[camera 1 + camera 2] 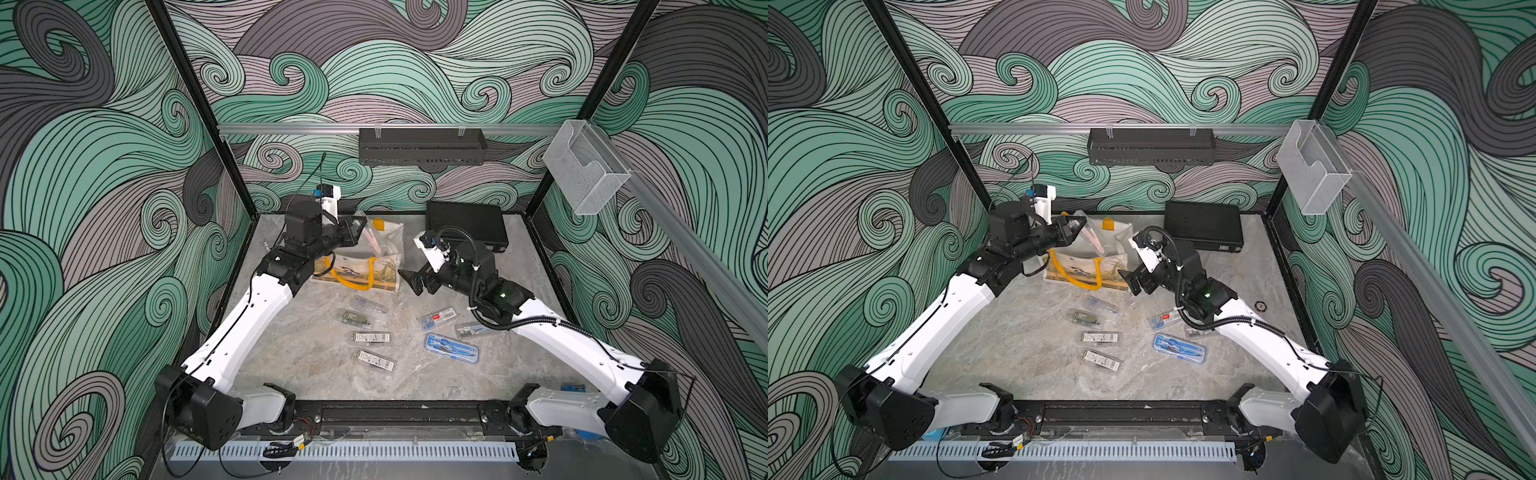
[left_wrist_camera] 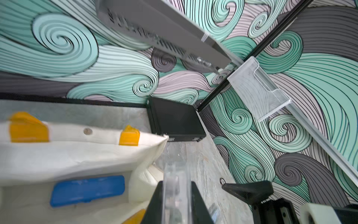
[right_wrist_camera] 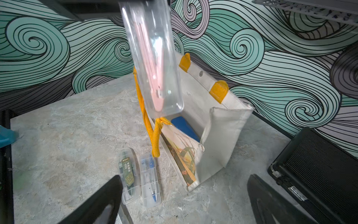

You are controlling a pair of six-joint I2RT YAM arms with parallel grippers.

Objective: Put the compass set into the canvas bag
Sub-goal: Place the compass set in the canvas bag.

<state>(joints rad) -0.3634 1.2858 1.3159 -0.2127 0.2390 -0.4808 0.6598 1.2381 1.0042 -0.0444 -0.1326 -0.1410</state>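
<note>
Marbled grey desk (image 1: 307,365) under swirl-patterned walls; my left gripper (image 1: 356,227) is clamped on the compass set (image 3: 155,64), a clear case with a pink compass inside, hanging tilted with its lower end at the open mouth of the canvas bag (image 1: 386,266); the bag stands upright near the desk's far edge; my right gripper (image 1: 417,281) is spread wide, holding nothing, just beside the bag. Only the wrist views look into the bag: a blue case (image 2: 87,190) lies at its bottom. Only the top views show the blue-edged set (image 1: 452,348) toward the front edge; clear cases (image 1: 371,337) lie mid-desk; a black hard case (image 1: 465,224) sits in the far right corner.
</note>
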